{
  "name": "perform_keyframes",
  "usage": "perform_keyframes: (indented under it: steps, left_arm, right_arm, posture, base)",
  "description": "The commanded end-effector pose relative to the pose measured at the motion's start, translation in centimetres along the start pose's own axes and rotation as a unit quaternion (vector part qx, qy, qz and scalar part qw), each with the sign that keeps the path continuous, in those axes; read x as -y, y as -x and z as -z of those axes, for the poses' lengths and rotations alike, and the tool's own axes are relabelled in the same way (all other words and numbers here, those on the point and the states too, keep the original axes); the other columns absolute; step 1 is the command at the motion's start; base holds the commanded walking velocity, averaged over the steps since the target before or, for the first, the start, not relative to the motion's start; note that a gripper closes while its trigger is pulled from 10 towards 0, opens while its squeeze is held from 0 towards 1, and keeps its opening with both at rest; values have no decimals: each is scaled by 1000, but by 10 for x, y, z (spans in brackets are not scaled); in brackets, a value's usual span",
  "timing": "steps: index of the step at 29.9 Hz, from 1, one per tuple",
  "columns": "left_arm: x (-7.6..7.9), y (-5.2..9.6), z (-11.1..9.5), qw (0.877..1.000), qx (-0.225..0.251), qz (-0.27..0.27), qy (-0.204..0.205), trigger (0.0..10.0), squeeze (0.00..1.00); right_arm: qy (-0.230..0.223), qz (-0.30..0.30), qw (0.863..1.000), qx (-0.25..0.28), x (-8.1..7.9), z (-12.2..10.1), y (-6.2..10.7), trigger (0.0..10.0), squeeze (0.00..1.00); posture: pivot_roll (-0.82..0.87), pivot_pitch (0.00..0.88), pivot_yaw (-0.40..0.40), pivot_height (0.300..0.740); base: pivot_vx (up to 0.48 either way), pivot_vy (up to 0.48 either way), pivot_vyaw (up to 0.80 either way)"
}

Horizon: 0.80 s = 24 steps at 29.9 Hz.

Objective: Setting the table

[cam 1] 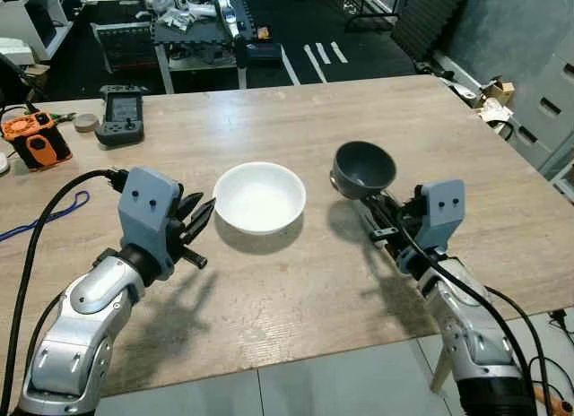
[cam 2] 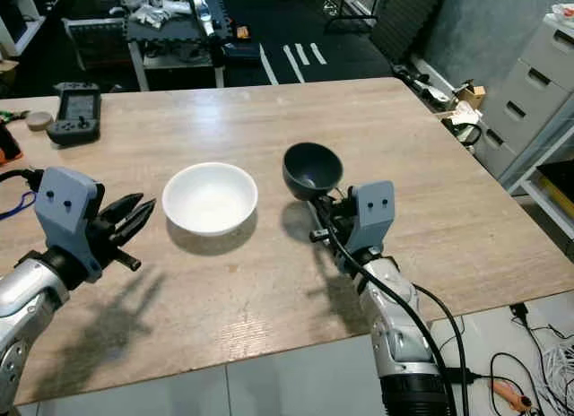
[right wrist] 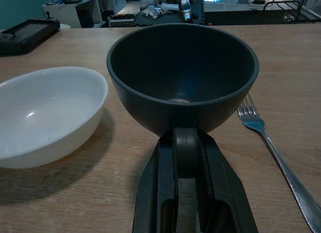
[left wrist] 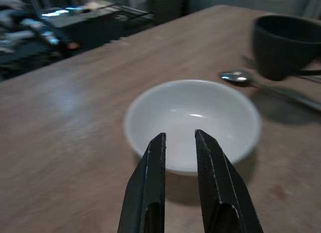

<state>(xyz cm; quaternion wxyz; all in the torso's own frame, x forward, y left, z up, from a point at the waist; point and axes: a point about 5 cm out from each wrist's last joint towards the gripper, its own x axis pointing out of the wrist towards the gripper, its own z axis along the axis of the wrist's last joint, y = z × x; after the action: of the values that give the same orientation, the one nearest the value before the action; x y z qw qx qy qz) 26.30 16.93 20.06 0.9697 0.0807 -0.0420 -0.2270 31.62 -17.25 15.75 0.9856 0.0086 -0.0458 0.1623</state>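
Observation:
A white bowl (cam 1: 260, 196) stands upright in the middle of the wooden table (cam 1: 269, 290). Just left of it my left gripper (cam 1: 199, 215) points at its near wall, open a little, nothing between its fingers (left wrist: 150, 183). To the right, a dark grey bowl (cam 1: 363, 168) hangs tilted a little above the table, with my right gripper (cam 1: 374, 199) shut on its near side. In the right wrist view a fork (right wrist: 271, 142) lies on the table beside the dark bowl (right wrist: 180, 77). A spoon (left wrist: 238, 77) lies between the two bowls.
A black handheld controller (cam 1: 121, 116), a tape roll (cam 1: 86, 122) and an orange device (cam 1: 36, 140) sit at the table's far left, with a blue cord (cam 1: 45, 221) nearer. A loaded cart (cam 1: 202, 30) stands beyond the table. Grey drawers (cam 1: 552, 93) are at the right.

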Motion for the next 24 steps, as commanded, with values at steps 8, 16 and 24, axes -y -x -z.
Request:
perform_keyframes:
  steps: [8,16,24]
  left_arm:
    - [1,10,-4,1000,-11,8,0,10000,0]
    - [4,10,-3,1000,-13,7,3,10000,0]
    - [7,10,-4,1000,-16,13,6,10000,0]
  right_arm:
    - [12,-15,1000,-15,-11,14,-6,10000,0]
    - [30,-13,999,-23,-11,20,-8,10000,0]
    - [38,-1,999,-20,-6,20,-10,10000,1000]
  posture:
    - [62,94,41,740]
    - [68,98,36,740]
    - [65,98,33,740]
  base:
    - [0,0,0]
    - [0,0,0]
    - [0,0,0]
